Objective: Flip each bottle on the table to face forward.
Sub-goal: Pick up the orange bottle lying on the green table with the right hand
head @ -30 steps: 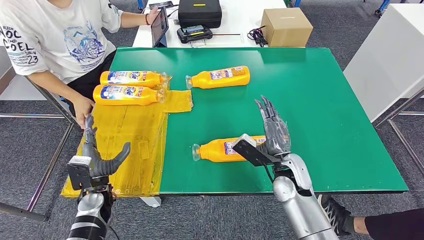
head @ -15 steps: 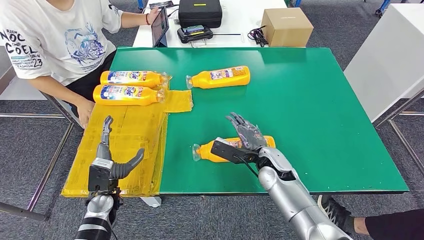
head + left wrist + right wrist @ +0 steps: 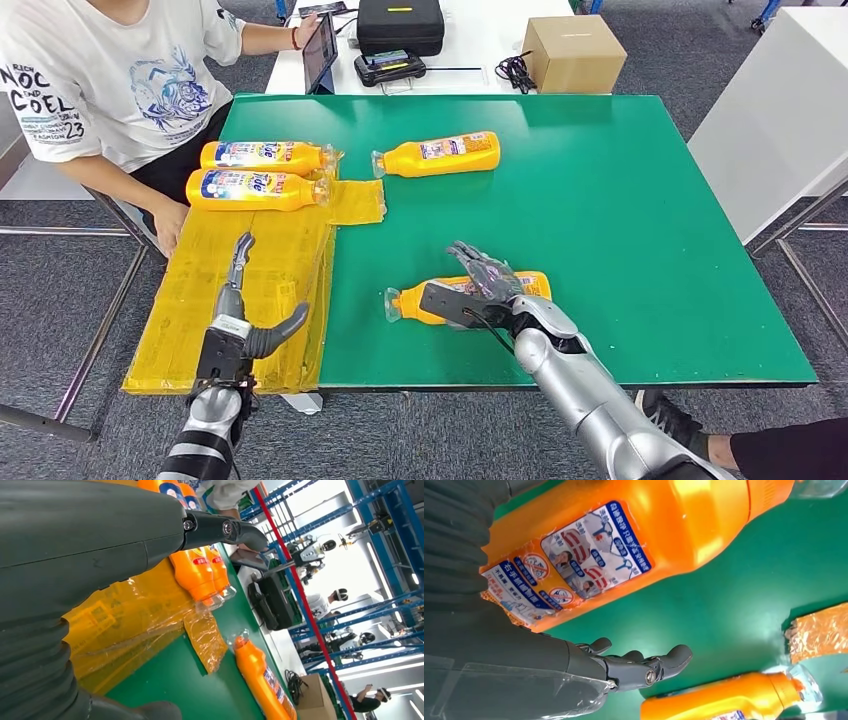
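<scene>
Bottle (image 3: 470, 296) lying on its side near the front edge of the green table (image 3: 620, 200), back label up, cap pointing toward the yellow plastic sheet (image 3: 250, 290).

Right hand (image 3: 490, 275) spread over the bottle's middle, fingers apart and not clamped on anything as far as the wrist view tells; looks like a setup to wrap around and roll it so the front label faces up. Hard to say whether the fingertips actually touch the plastic. Left hand (image 3: 240, 320) parked over the yellow sheet, open, holding nothing, probably just out of the way. Third bottle (image 3: 437, 154) farther back on the green, also back label up from the look of it, so likely next in line. Two bottles (image 3: 260, 172) side by side on the sheet with the big front labels showing, so probably the done pile. Person (image 3: 110, 80) sitting at the table's left corner, one hand resting by the sheet.
</scene>
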{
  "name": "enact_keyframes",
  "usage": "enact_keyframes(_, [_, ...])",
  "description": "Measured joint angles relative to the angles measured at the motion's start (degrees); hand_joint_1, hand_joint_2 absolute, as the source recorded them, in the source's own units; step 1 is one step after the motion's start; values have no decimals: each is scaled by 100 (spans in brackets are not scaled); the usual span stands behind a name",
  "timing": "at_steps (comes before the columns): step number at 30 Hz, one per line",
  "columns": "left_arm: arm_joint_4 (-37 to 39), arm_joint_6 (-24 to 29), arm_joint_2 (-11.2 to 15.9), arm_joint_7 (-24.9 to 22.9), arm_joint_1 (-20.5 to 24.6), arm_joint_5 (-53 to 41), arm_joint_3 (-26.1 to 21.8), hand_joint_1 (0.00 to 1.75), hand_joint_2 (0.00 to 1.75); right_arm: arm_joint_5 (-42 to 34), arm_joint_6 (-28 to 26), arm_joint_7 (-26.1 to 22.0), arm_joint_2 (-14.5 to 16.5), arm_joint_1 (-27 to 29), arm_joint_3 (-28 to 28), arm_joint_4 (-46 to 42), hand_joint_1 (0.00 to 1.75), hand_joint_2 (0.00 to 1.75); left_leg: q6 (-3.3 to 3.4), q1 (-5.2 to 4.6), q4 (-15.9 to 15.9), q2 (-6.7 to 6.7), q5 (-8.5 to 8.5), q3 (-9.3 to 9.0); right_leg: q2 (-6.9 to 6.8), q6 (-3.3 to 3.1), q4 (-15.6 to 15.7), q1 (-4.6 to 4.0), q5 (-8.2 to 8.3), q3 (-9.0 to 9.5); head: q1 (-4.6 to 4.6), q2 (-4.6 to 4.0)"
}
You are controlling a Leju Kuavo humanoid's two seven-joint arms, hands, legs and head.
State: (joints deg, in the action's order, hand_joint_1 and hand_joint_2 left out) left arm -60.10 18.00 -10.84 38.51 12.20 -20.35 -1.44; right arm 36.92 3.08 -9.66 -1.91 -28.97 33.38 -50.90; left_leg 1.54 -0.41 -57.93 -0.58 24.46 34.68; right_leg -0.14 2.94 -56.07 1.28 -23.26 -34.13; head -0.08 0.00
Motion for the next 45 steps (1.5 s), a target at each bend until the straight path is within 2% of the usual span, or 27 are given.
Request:
enact_keyframes(8, [137, -18, 0, 0, 85, 3, 11, 0, 175, -132, 194, 127, -163, -24, 155, 89, 0, 175, 0, -1, 0, 0, 0, 0, 0, 0, 1, 1, 0, 0, 1, 0])
enact_keyframes(27, [458, -56, 0, -2, 231, 155, 52, 0, 175, -333, 509, 330, -822, -181, 445, 205, 0, 175, 1, -1, -2, -1, 0, -23, 0, 0, 3, 1, 0, 23, 1, 0])
enact_keyframes(34, [542, -78, 0, -4, 279, 219, 123, 0, 175, -380, 639, 383, -969, -226, 570, 192, 1, 175, 1, -1, -2, -1, 0, -32, 0, 0, 4, 1, 0, 31, 1, 0])
enact_keyframes(35, [551, -81, 0, -4, 287, 219, 134, 0, 175, -386, 656, 384, -981, -233, 584, 192, 38, 175, 1, -1, -2, -1, 0, -32, 0, 0, 4, 1, 1, 32, 1, 0])
enact_keyframes(38, [587, -88, 0, -4, 314, 231, 146, 0, 175, -418, 753, 384, -1025, -269, 637, 193, 167, 175, 1, -2, -2, -1, 0, -35, 0, 0, 4, 1, 1, 33, 0, 0])
enact_keyframes(39, [602, -87, 0, -4, 322, 238, 148, 0, 175, -430, 794, 380, -1044, -288, 667, 195, 175, 175, 1, -2, -2, -1, 0, -36, 0, 0, 4, 1, 1, 34, 0, 0])
enact_keyframes(45, [685, -72, 0, -4, 380, 300, 179, 0, 175, -484, 966, 321, -1163, -397, 858, 222, 175, 175, 1, -2, -2, -1, 0, -38, 0, 1, 4, 1, 1, 37, 1, 0])
